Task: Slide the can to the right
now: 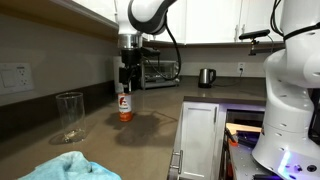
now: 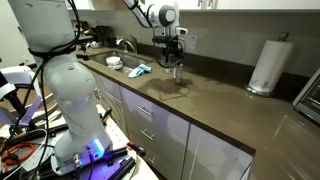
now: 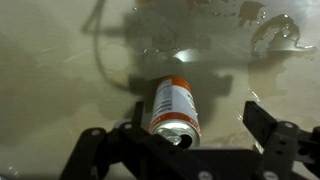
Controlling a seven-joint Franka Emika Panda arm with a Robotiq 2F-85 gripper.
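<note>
– Fingers (image 3: 275,140) of your claw (image 3: 172,125) sit nearest the wrist lens. They are spread wide, one on each side of the can (image 3: 175,100), with table (image 3: 60,60) showing in both gaps. You're holding nothing.

– Agreed. The can stands upright on the table, straight under the claw. The glass (image 1: 69,115) is well apart from the can, and the cloth (image 1: 65,168) is farther from it again. I can't tell whether your fingertips reach below the can's rim.

– That's your main risk, I'd say. It's a slim can. If the pushing finger meets it near the top, you'll likely tip it rather than slide it.

– Once down, it would probably roll away. I'd lower the claw beside the can first, so the push lands low.

– Your second risk is those wide jaws. With that much slack the can could lag, then get knocked when the finger catches up. Go slowly, or narrow the gap.

– Don't squeeze hard, though. A thin can may dent, and a lifted can isn't a slide.

– The table looks glossy around the can, so it may skid past where you stop.

– The glass is no worry unless you push the can toward it.
</note>
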